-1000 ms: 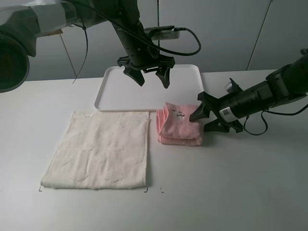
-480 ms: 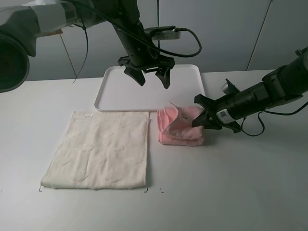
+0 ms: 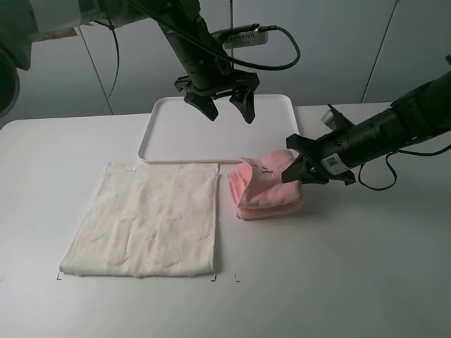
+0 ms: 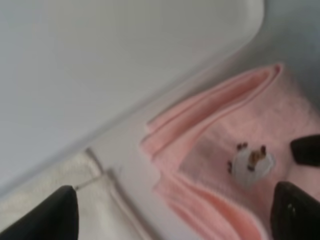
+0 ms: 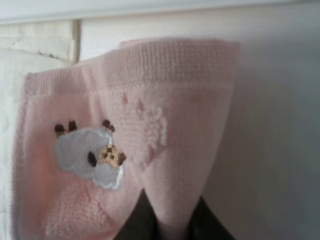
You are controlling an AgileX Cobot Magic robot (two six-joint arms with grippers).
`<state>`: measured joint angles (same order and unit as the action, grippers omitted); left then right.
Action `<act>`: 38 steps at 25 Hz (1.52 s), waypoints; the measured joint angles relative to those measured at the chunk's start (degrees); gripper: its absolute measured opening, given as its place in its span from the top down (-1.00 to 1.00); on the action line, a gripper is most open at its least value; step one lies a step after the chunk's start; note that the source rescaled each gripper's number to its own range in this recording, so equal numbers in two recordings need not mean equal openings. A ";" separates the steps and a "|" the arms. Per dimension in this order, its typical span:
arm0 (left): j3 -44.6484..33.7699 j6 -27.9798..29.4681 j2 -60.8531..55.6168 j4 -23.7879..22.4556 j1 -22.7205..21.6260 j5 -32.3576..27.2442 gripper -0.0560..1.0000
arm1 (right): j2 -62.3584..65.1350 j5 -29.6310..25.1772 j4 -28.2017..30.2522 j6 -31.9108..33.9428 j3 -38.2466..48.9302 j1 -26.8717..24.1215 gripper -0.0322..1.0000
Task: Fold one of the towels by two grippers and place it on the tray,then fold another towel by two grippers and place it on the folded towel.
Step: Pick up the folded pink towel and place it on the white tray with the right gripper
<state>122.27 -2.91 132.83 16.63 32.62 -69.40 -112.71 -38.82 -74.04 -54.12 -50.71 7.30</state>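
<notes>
A folded pink towel (image 3: pixel 262 189) lies on the white table just in front of the white tray (image 3: pixel 176 134). My right gripper (image 3: pixel 297 167) is shut on the towel's right edge and holds that edge raised. In the right wrist view the pink towel (image 5: pixel 125 130) drapes over the gripper (image 5: pixel 172 226), and its embroidered patch shows. A cream towel (image 3: pixel 144 218) lies flat at the left. My left gripper (image 3: pixel 229 107) is open and empty, hovering above the tray's far part. The left wrist view shows the pink towel (image 4: pixel 225 135), the tray (image 4: pixel 125 55) and a corner of the cream towel (image 4: pixel 95 200).
The tray's near right corner (image 3: pixel 294 138) is close behind the pink towel. Cables hang from the left arm (image 3: pixel 190 42) above the tray. Bare white table (image 3: pixel 338 267) spreads at the front right.
My right gripper has closed on the pink towel's right edge and lifted it, bunching the towel a little to the left. The left gripper has risen slightly above the tray.
</notes>
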 joint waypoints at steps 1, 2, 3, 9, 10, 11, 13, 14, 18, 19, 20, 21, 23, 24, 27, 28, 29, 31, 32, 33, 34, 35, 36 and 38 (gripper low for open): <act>-3.34 0.00 -1.61 -0.25 0.00 0.66 -0.97 | 0.43 -0.08 0.25 0.10 0.00 0.00 0.78; -7.14 0.00 -3.84 -0.55 0.00 2.98 -0.97 | 0.52 -0.22 0.83 0.10 0.00 0.00 0.78; -13.22 0.00 -6.45 -0.71 0.00 6.32 -0.97 | 0.57 -0.35 1.79 0.27 0.00 0.00 0.78; -42.32 -0.10 -24.81 -4.83 0.00 26.44 -0.97 | 0.57 -2.04 7.08 2.81 -2.45 0.00 0.78; -45.82 -0.10 -26.81 -5.45 0.00 28.77 -0.97 | 0.57 -2.66 7.86 3.40 -3.17 0.00 0.78; -48.13 -0.10 -28.67 -5.86 -0.12 30.21 -0.97 | 0.57 -3.66 8.82 4.14 -4.24 0.00 0.78; -51.58 -0.10 -30.77 -6.12 -0.50 31.71 -0.97 | 0.57 -5.80 10.37 5.85 -6.94 0.00 0.78; -52.29 -0.10 -31.39 -6.12 -0.50 31.97 -0.97 | 0.57 -6.90 11.36 6.93 -8.30 0.00 0.78; -53.07 -0.10 -32.24 -5.58 -0.50 32.61 -0.97 | 0.57 -9.50 16.32 12.60 -15.85 0.99 0.78; -53.07 -0.10 -32.38 -5.21 -0.50 32.72 -0.97 | 0.32 -10.46 17.27 13.72 -18.23 1.48 0.78; -53.07 -0.10 -32.38 -4.90 -0.50 32.86 -0.97 | 0.05 -11.64 18.16 15.06 -20.90 2.12 0.78; -53.07 -0.10 -32.38 -4.67 -0.50 32.96 -0.97 | -0.73 -12.58 18.68 16.37 -23.23 2.80 0.78; -53.07 -0.20 -32.38 -3.99 -0.50 32.95 -0.97 | -2.70 -14.30 19.79 18.94 -29.22 4.07 0.78; -53.07 -0.20 -32.38 -3.73 -0.50 32.95 -0.97 | -4.05 -15.01 20.55 20.58 -31.82 4.71 0.78; -53.07 -0.43 -32.38 -3.35 -0.50 33.10 -0.97 | -8.25 -17.63 22.62 24.50 -41.73 6.22 0.78; -53.07 -0.55 -32.38 -3.10 -0.50 33.22 -0.97 | -9.68 -18.47 22.76 25.73 -44.54 6.74 0.78; -53.07 -0.78 -32.38 -2.98 -0.50 33.35 -0.97 | -11.09 -19.29 22.87 26.97 -47.88 7.11 0.78; -53.07 -2.41 -32.38 -1.52 -0.50 33.85 -0.97 | -13.39 -20.06 23.16 28.87 -54.17 8.53 0.78; -53.07 -2.92 -32.38 -0.82 -0.50 34.06 -0.97 | -14.63 -20.22 23.27 29.83 -56.57 9.32 0.78; -53.07 -3.10 -32.38 -0.54 -0.50 34.23 -0.97 | -15.95 -20.49 23.24 30.80 -59.36 9.96 0.78; -53.07 -3.38 -32.38 -0.29 -0.50 34.23 -0.97 | -17.15 -20.62 23.24 31.43 -62.07 10.77 0.78; -53.07 -3.37 -32.38 -0.16 -0.50 34.23 -0.97 | -18.49 -20.70 23.09 32.40 -64.16 11.57 0.78; -53.07 -3.50 -32.38 -0.16 -0.50 34.23 -0.97 | -20.15 -20.70 22.50 33.22 -66.54 12.24 0.78; -53.07 -3.87 -32.38 -0.07 -0.50 34.23 -0.97 | -23.47 -20.75 21.18 34.36 -70.77 13.06 0.78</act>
<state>69.20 -6.78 100.45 16.56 32.12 -35.17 -136.18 -59.57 -52.87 -19.77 -121.48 20.37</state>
